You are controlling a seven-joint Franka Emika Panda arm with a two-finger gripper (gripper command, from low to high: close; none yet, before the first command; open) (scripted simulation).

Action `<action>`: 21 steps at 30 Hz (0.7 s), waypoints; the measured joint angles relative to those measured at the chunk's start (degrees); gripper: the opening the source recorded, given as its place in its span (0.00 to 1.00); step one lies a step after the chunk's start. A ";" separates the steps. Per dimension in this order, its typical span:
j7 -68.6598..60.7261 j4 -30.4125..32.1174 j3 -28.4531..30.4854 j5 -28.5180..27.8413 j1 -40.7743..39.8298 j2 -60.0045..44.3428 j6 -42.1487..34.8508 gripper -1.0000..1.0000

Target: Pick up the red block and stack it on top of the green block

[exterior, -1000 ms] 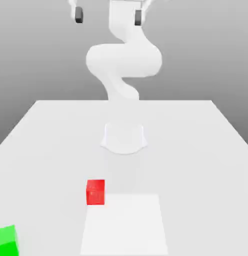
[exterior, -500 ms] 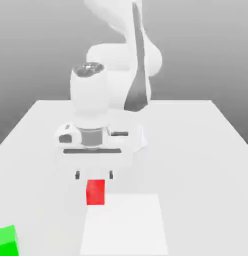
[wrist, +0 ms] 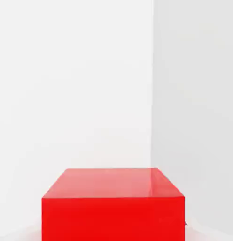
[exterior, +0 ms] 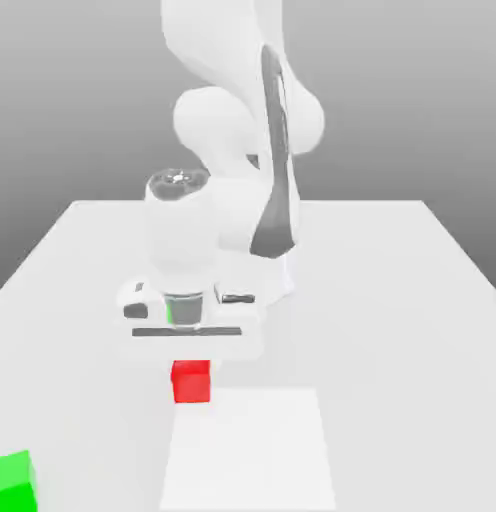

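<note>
Just off the white table, the red block is held square-on in the gripper, near the far-left corner of the flat white patch. It's a cube, so no long axis. Gripper is low, directly over it; the jaws are closed on it. Green block sits at the exterior view's near left, well apart.

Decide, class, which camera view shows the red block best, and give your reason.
The hand view shows the red block best: it is close up, with its top and one side face unobstructed. The exterior view shows it as a small cube just off the table, its upper part hidden behind the robot's hand, beside a white square patch.
</note>
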State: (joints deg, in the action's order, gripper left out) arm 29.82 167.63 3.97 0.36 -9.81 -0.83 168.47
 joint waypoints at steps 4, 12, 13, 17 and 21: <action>1.66 -0.42 0.26 -0.75 -0.53 5.99 -6.42 0.00; 11.00 -16.05 2.30 5.17 -3.99 -1.94 -14.26 0.00; 12.56 -18.13 2.62 5.47 -4.48 -3.12 -15.20 0.00; 19.16 -26.44 4.56 6.16 -5.57 -7.86 -18.90 0.00; 26.25 -34.76 7.16 6.24 -6.42 -12.61 -22.64 0.00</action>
State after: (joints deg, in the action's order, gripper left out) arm 56.08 132.86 11.13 6.60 -16.23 -13.44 145.82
